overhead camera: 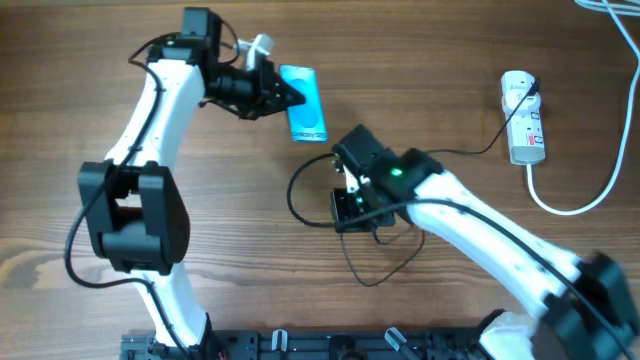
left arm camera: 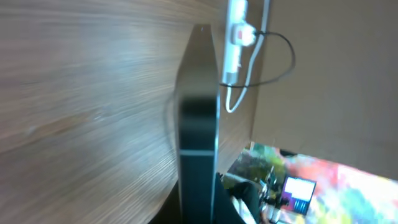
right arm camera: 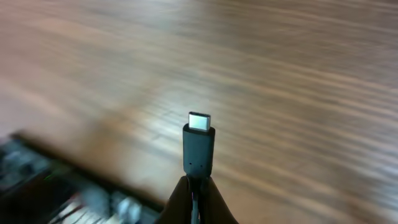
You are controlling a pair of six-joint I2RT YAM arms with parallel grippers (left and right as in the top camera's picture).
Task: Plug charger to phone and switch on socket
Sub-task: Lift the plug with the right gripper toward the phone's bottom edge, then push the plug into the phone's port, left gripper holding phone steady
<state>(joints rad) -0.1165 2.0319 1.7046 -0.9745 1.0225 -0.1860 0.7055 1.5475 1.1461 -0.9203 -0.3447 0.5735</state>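
Note:
The phone (overhead camera: 305, 105), with a cyan-teal screen, is held tilted above the table at the far middle. My left gripper (overhead camera: 283, 94) is shut on its left edge. In the left wrist view the phone (left arm camera: 198, 118) shows edge-on as a dark slab rising from the jaws (left arm camera: 200, 214). My right gripper (overhead camera: 350, 205) is shut on the charger, below and right of the phone. In the right wrist view the dark connector (right arm camera: 199, 146) sticks up from the closed fingers (right arm camera: 199, 196), metal tip bare. The white socket (overhead camera: 523, 118) lies at the far right, also visible in the left wrist view (left arm camera: 237, 31).
The charger's thin black cable (overhead camera: 300, 195) loops on the wood around the right gripper and runs to the plug on the socket. A thick white cord (overhead camera: 600, 190) curves from the socket toward the right edge. A black rail (overhead camera: 330, 345) runs along the front edge.

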